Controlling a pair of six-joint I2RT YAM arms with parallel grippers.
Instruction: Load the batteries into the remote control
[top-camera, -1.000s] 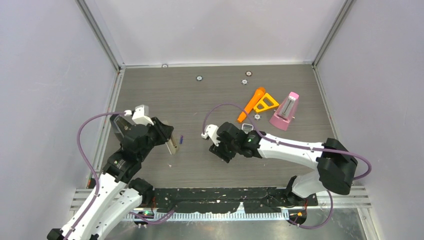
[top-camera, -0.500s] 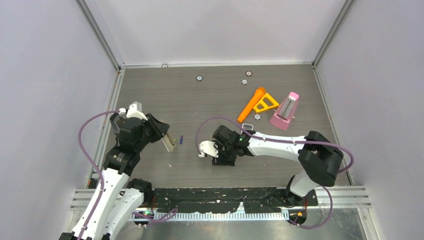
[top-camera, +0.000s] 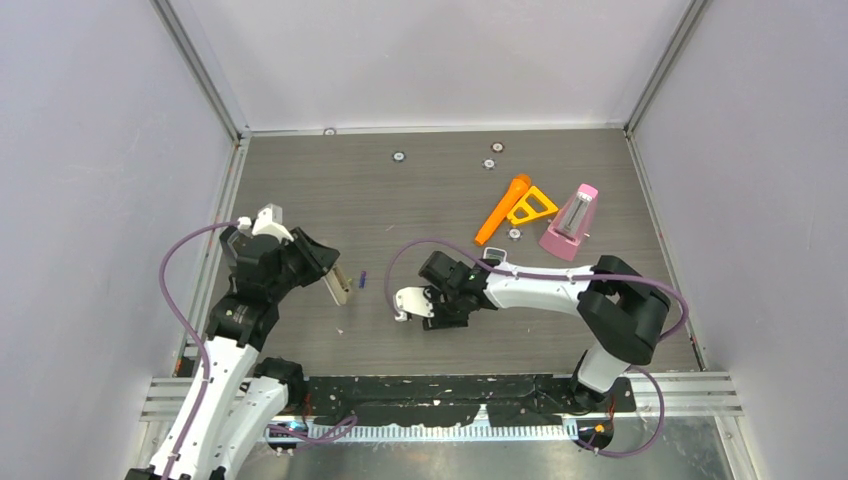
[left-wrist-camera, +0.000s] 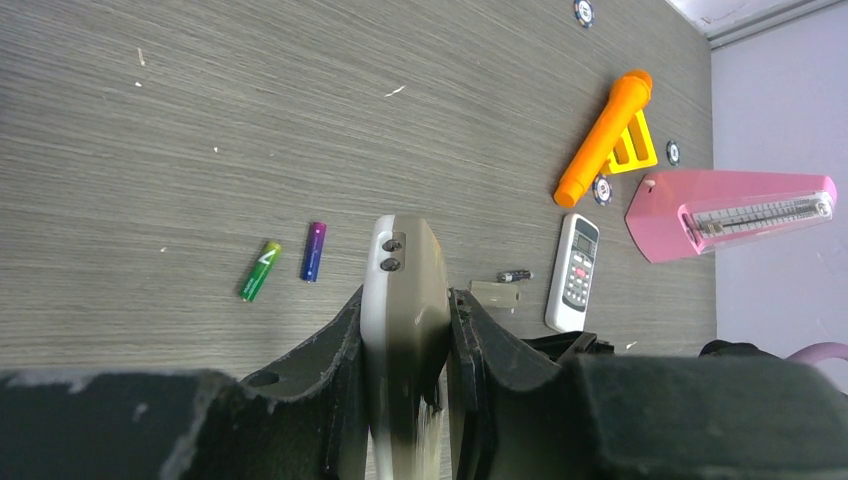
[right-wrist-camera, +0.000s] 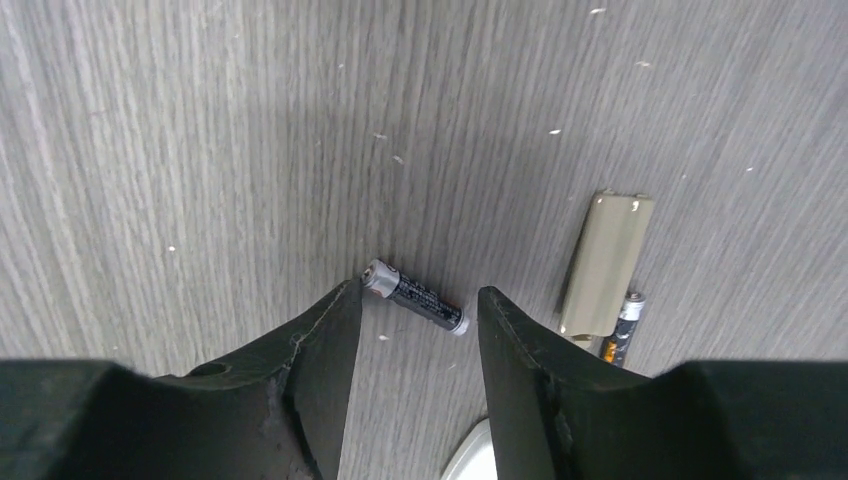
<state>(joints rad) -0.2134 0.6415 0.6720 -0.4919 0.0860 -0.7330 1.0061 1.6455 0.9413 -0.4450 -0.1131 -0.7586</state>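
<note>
My left gripper (left-wrist-camera: 405, 325) is shut on a beige remote control (left-wrist-camera: 403, 265), held edge-on above the table (top-camera: 340, 285). A green battery (left-wrist-camera: 259, 270) and a purple battery (left-wrist-camera: 313, 250) lie side by side on the table to its left in its wrist view. My right gripper (right-wrist-camera: 418, 312) points down at the table, open, with a dark silver-ended battery (right-wrist-camera: 415, 296) lying flat between its fingertips, held by neither. A beige battery cover (right-wrist-camera: 605, 265) lies to the right with another dark battery (right-wrist-camera: 620, 325) beside it. In the top view the right gripper (top-camera: 445, 308) is at mid-table.
A second, white remote with buttons (left-wrist-camera: 574, 272) lies near the cover. An orange toy microphone (top-camera: 503, 208), an orange triangle (top-camera: 532, 206) and a pink metronome (top-camera: 570, 222) sit at the back right. Small round discs (top-camera: 398, 156) dot the far table. Walls close in on three sides.
My right gripper has come down towards the table, turning its wrist over the dark battery. My left arm shifted slightly left with the remote, then held still.
</note>
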